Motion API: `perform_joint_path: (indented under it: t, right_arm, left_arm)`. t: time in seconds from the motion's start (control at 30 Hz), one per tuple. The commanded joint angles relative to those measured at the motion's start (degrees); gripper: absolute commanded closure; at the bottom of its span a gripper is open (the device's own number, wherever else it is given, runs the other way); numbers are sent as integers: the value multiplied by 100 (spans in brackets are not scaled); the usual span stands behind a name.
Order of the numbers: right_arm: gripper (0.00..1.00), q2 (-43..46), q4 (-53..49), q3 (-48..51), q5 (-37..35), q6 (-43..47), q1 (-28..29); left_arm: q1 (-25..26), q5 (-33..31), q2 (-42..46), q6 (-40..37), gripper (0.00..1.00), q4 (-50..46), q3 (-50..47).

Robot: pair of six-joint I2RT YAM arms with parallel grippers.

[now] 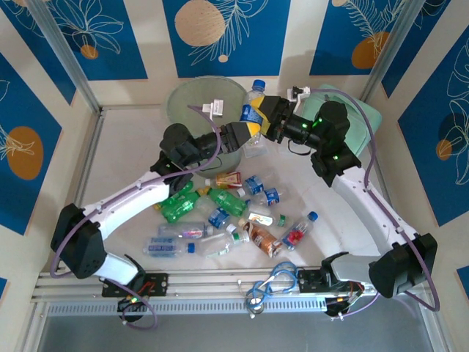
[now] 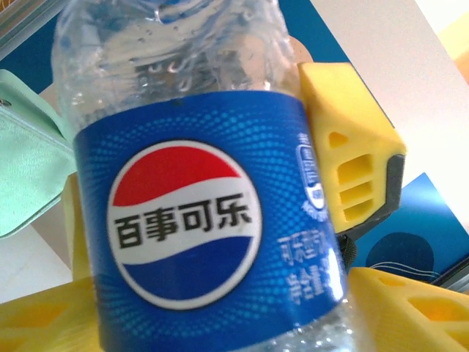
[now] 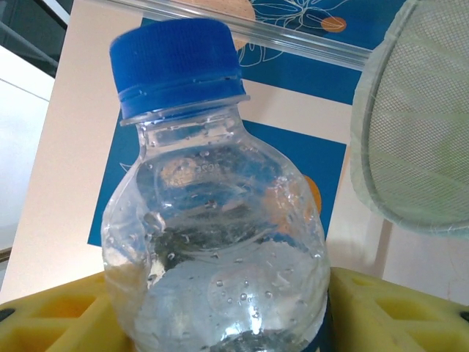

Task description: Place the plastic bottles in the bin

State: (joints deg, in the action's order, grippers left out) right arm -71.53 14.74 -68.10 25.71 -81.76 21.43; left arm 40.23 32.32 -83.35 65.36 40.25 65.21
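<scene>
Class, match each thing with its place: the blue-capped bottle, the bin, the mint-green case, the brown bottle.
Things: 1 blue-capped bottle; 2 bin; 3 mint-green case; 4 brown bottle.
Places: A lying flat on the table; B far right corner; C upright in the right tool; D far side, left of the blue-capped bottle.
Pairs: 1-C, 2-D, 3-B, 4-A.

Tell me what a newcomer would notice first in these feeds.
A clear, blue-capped bottle is held in the air by the rim of the bin, at the far side of the table, clamped by the right gripper with the left gripper flanking it too. Below it in the top view, a heap of crushed bottles lies mid-table.
</scene>
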Motion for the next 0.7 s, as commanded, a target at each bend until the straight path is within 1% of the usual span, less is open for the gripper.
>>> perform_joint_path:
  t: [0.0,0.1,0.2,0.27,0.3,0.37,0.4,0.47,0.53,0.6,0.67]
  right_arm:
    - [37,17,266,50,-52,-90,50]
    - [37,42,266,77,-94,-87,52]
    - [32,91,86,48,-135,-26,49]
    - [26,126,-259,-44,-188,93,38]
    - [20,155,-476,-109,-224,181,29]
    - [4,234,-930,-211,-345,374,-6]
    - [1,289,-1235,-282,-420,502,-52]
    - [1,424,-2013,-468,-636,803,-179]
    - [1,561,-2994,-732,-934,1183,-353]
    - [1,684,-3948,-998,-1258,1598,-523]
    - [1,767,-5019,-1288,-1825,1973,-643]
  left_arm:
    - [-29,178,51,-42,28,269,195]
    - [-30,139,104,-134,30,149,186]
    - [-37,111,135,-190,32,68,181]
    - [-41,72,152,-240,35,-58,194]
    - [-50,44,169,-296,36,-151,198]
    - [-59,3,196,-396,37,-329,195]
    - [-59,-14,213,-422,38,-386,197]
    - [-77,-64,261,-499,38,-515,194]
    - [-146,-170,364,-736,39,-880,255]
    - [-244,-371,482,-1169,39,-1670,478]
    - [-398,-656,551,-1733,39,-2740,895]
